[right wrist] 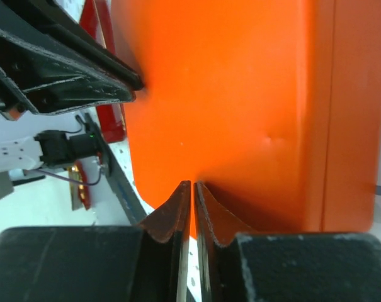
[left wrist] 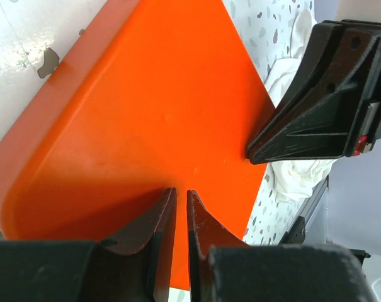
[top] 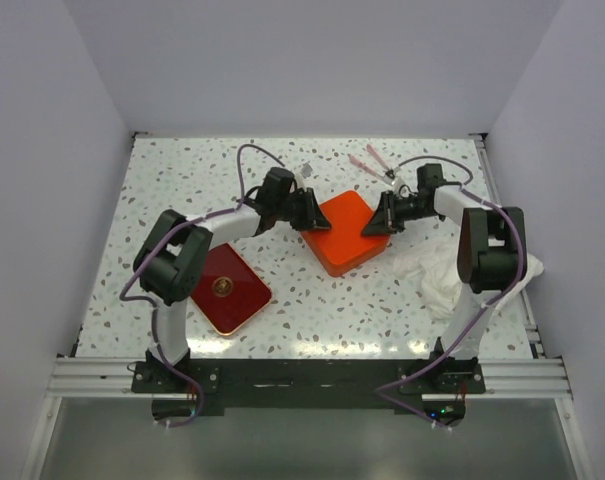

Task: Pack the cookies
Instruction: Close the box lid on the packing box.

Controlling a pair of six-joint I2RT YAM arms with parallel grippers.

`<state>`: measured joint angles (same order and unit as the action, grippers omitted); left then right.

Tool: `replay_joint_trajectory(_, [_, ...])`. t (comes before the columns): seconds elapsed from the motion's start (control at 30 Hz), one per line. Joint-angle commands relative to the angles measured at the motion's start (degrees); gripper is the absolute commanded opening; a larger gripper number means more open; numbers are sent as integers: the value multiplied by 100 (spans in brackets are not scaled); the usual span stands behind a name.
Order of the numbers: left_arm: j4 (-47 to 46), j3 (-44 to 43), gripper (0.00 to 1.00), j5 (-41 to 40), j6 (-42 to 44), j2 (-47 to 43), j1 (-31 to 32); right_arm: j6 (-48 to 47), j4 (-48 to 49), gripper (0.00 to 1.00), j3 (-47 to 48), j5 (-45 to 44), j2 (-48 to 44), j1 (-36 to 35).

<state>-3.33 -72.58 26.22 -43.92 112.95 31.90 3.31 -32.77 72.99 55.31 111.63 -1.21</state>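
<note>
Left fingers (left wrist: 159, 217) nearly closed, thin slit, holding nothing, tips touching orange box (left wrist: 165, 94); right fingers (right wrist: 174, 211) likewise, tips at its opposite side.

**Legend.** No text, number or brand name can be read in any view. Lower left of the overhead view: dark red glossy square panel (top: 240, 302) with a small round gold emblem (top: 222, 288) at its centre, too small to make out. Centre: plain glossy orange square box (top: 344, 232).
</note>
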Motion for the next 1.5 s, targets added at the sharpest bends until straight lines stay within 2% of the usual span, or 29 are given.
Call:
replay_joint_trajectory(0.0, [720,24,18,-292,279,377,27,-147,-317,12,-136,-1075,543,278])
replay_joint_trajectory(0.37, [870,393,17,-372,367,641,62,-120,-361,12,-40,-1198,755,367])
replay_joint_trajectory(0.57, [448,1218,15,-345,182,650,71,-296,-458,13,75,-1058,667,367])
replay_joint_trajectory(0.63, [421,1342,15,-328,138,711,71,-662,-510,13,92,-961,588,359])
replay_joint_trajectory(0.83, [201,1387,15,-301,138,808,71,-2068,-1343,13,452,479,-98,-54])
replay_joint_trajectory(0.9, [219,1334,15,-293,130,817,71,-2211,-1547,13,663,1013,-203,-212])
replay_joint_trajectory(1.0, [254,1299,15,-301,156,799,80,-2519,-1969,12,892,1219,-361,-475])
replay_joint_trajectory(1.1, [272,1307,15,-310,165,773,80,-2415,-1795,13,796,991,-607,-774])
replay_joint_trajectory(1.2, [263,1325,15,-310,165,747,79,-1870,-1084,12,506,640,-810,-889])
replay_joint_trajectory(1.23, [254,1334,15,-319,165,738,80,-1643,-986,12,453,247,-740,-933])
replay_joint_trajectory(1.33, [280,1316,15,-319,182,720,79,-1755,-1301,11,356,-528,-233,-1179])
replay_joint_trajectory(1.37, [289,1299,15,-319,182,720,80,-1781,-1371,10,295,-1130,-108,-1284])
replay_joint_trajectory(1.47, [298,1290,15,-310,182,703,71,-1632,-1214,10,110,-1924,173,-1303])
